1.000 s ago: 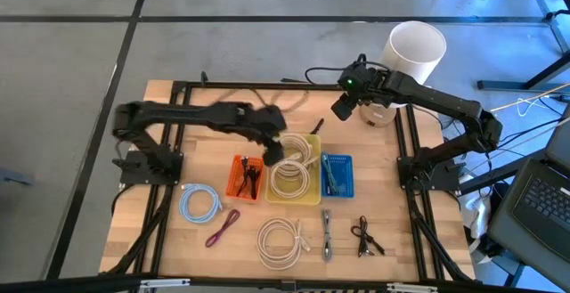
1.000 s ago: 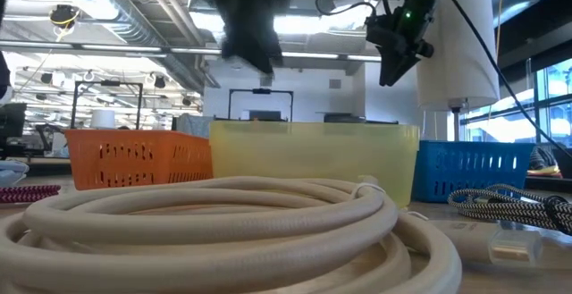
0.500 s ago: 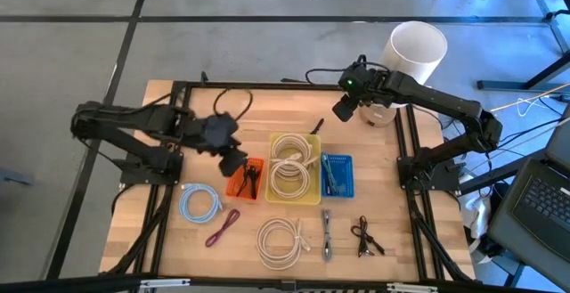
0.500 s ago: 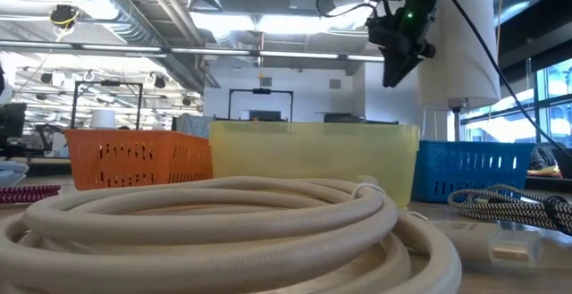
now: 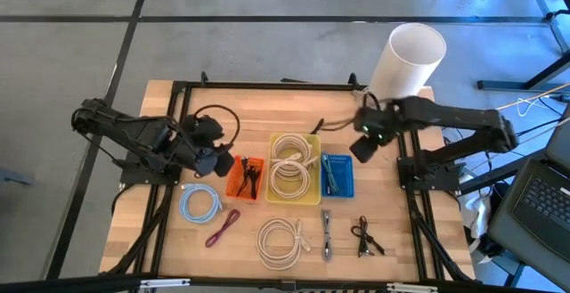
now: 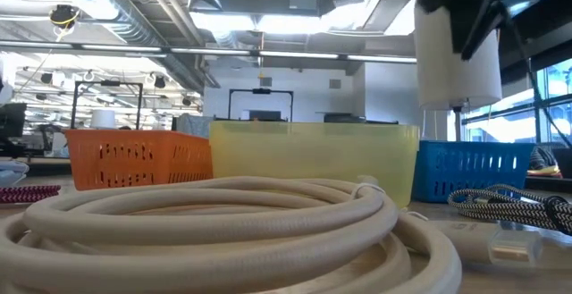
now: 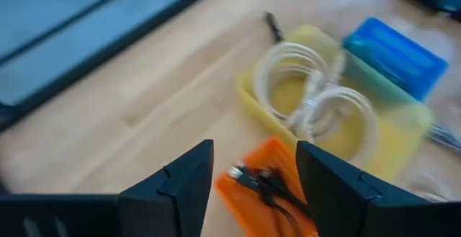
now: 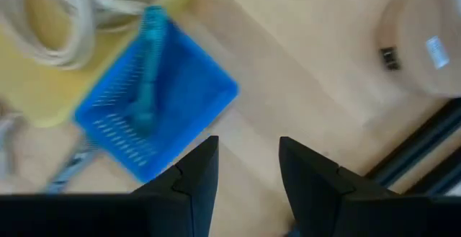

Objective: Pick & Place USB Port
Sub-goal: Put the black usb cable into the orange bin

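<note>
Three baskets stand in a row mid-table: orange [image 5: 245,178] with black cables, yellow [image 5: 295,167] with white coils, blue [image 5: 337,175] with a teal cable. Loose cables lie on the near part of the table: a light-blue coil [image 5: 199,204], a maroon cable [image 5: 223,228], a white coil [image 5: 283,241], a braided cable [image 5: 327,233] and a black cable [image 5: 365,237]. Which one has the USB port I cannot tell. My left gripper [image 7: 253,150] hovers open just left of the orange basket [image 7: 270,186]. My right gripper [image 8: 248,142] hovers open just right of the blue basket [image 8: 155,100]. Both hold nothing.
A tall white cylinder [image 5: 410,54] on a round wooden base [image 8: 425,42] stands at the far right corner. Black frame rails [image 5: 174,133] run along the table's left, right and far sides. Bare wood lies between the baskets and the far edge.
My left gripper has swung from over the yellow basket toward the table's left edge and now hangs beside the orange basket. My right gripper has come from beside the white cylinder toward the near edge, tipping further down, to the right of the blue basket.
</note>
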Controlling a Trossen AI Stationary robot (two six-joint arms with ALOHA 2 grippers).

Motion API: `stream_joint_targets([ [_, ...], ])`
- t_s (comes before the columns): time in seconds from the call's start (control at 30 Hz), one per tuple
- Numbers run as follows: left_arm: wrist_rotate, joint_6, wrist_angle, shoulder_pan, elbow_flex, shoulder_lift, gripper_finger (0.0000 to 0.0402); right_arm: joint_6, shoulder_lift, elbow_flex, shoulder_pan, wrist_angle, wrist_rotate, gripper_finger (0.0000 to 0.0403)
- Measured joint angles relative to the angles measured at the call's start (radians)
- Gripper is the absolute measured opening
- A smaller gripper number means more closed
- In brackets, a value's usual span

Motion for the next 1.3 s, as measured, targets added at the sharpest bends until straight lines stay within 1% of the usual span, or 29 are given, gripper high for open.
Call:
stream_joint_targets([
  [0.1,-0.032,0.027,-0.017,0.044,0.0,0.0,0.0192,0.155,-0.057,0.0,0.106,0.002,0.08,0.0149],
  [0.17,-0.033,0.057,-0.018,0.079,0.0,-0.002,0.0192,0.26,-0.083,0.0,0.161,0.0,0.145,0.0149],
  [0.2,-0.028,0.071,-0.018,0.098,0.0,-0.002,0.0191,0.312,-0.094,0.0,0.185,-0.002,0.158,0.0149],
  [0.3,-0.002,0.115,-0.018,0.156,0.0,-0.002,0.0189,0.437,-0.102,0.0,0.253,-0.012,0.163,0.0149],
  [0.5,-0.024,0.208,-0.015,0.271,0.0,-0.002,0.0187,0.725,-0.067,0.0,0.432,-0.052,0.144,0.0149],
  [0.63,-0.021,0.297,0.011,0.365,0.0,-0.002,0.0185,0.925,-0.009,0.0,0.556,-0.054,0.141,0.0148],
  [0.7,0.007,0.381,0.068,0.417,0.0,-0.002,0.0183,1.002,0.031,0.0,0.61,-0.054,0.137,0.0148],
  [0.77,0.055,0.48,0.142,0.469,0.0,-0.002,0.0182,1.07,0.077,0.0,0.66,-0.05,0.111,0.0148],
  [0.9,0.147,0.656,0.289,0.57,0.0,-0.002,0.0182,1.157,0.168,0.0,0.743,-0.002,0.014,0.0148],
  [1.0,0.206,0.745,0.375,0.638,0.0,-0.002,0.0182,1.229,0.229,0.0,0.794,0.07,-0.035,0.0148],
  [1.13,0.261,0.82,0.446,0.719,0.0,-0.002,0.018,1.311,0.311,0.0,0.843,0.168,-0.039,0.0148],
  [1.3,0.314,0.874,0.517,0.792,0.0,-0.002,0.0177,1.353,0.421,0.0,0.867,0.222,-0.069,0.0148],
])
